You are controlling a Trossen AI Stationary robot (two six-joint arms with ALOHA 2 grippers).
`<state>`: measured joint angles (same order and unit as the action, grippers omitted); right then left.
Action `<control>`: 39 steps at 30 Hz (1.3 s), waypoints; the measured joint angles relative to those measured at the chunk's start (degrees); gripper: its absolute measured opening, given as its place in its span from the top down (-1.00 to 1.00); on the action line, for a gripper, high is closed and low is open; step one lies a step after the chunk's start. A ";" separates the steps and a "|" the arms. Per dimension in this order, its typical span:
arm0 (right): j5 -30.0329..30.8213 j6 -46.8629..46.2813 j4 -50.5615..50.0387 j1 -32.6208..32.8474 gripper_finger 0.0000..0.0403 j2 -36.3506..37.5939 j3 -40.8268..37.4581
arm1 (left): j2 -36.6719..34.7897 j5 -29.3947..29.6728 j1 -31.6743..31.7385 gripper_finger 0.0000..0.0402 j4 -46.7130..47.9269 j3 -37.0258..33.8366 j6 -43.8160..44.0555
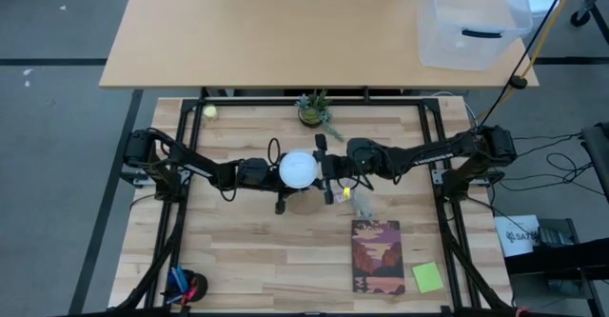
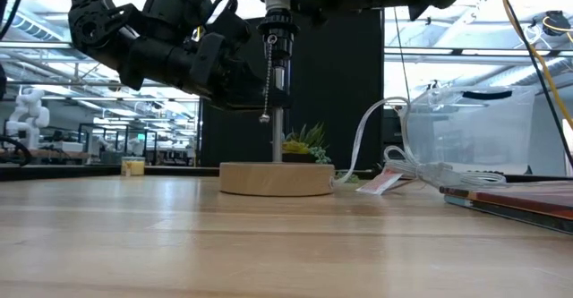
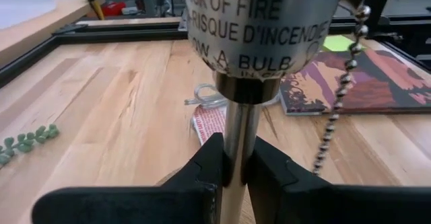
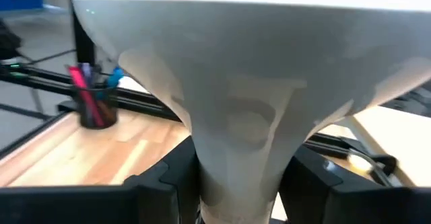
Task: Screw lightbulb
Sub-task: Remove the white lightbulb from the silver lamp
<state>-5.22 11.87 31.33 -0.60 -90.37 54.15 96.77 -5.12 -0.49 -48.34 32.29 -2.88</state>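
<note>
Tabletop (image 1: 247,250), lightbulb (image 1: 298,169) neck hidden between right claw (image 4: 246,177) fingers.

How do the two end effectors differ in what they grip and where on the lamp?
The left end effector clamps the thin metal lamp stem below the socket; the right end effector pinches the pale cone neck of the white frosted lightbulb on top. The left grips something narrow, the right something wider. Both meet at the table's middle on the same lamp.

Base: round wooden disc (image 2: 276,179) on table (image 2: 224,244)
Pole: upright metal rod (image 2: 277,128)
Chain: bead pull chain (image 2: 268,79) hanging beside rod
</note>
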 joint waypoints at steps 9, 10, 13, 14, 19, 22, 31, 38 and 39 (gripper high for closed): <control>-11.44 -0.02 1.92 -2.18 0.27 -0.23 -0.10 | 0.13 -6.90 0.68 0.77 -1.47 -0.02 -2.26; -12.32 -0.15 2.16 -2.25 0.27 -0.27 -0.11 | 0.13 -7.68 0.79 0.77 -1.49 -0.04 -2.29; -15.03 -0.24 2.78 -2.39 0.26 -0.31 -0.18 | 0.13 -11.13 1.12 0.77 -1.59 -0.04 -2.87; -15.83 -0.25 2.85 -2.41 0.25 -0.31 -0.20 | 0.13 -12.11 1.18 0.77 -1.62 -0.04 -3.08; -18.04 -0.50 3.58 -2.19 0.27 -0.33 -0.20 | 0.13 -17.12 1.24 0.77 -1.27 -0.03 -3.96; -18.98 -0.20 4.39 -1.54 0.26 -0.39 -0.22 | 0.72 -18.80 1.27 0.77 -1.34 0.08 -5.04; -21.31 1.49 4.46 -0.20 0.26 -0.41 -0.24 | 8.84 -25.95 2.32 0.77 -12.38 0.26 -4.97; -24.17 1.24 4.12 -0.29 0.25 -0.39 -0.24 | 10.03 -26.56 2.71 0.77 -15.34 0.21 -3.66; -24.79 1.25 4.14 -0.31 0.25 -0.39 -0.24 | 10.08 -26.59 2.71 0.77 -16.13 0.17 -3.62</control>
<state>-30.01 13.11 35.48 -0.91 -90.76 53.91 106.85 -31.71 2.22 -64.47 32.47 -6.50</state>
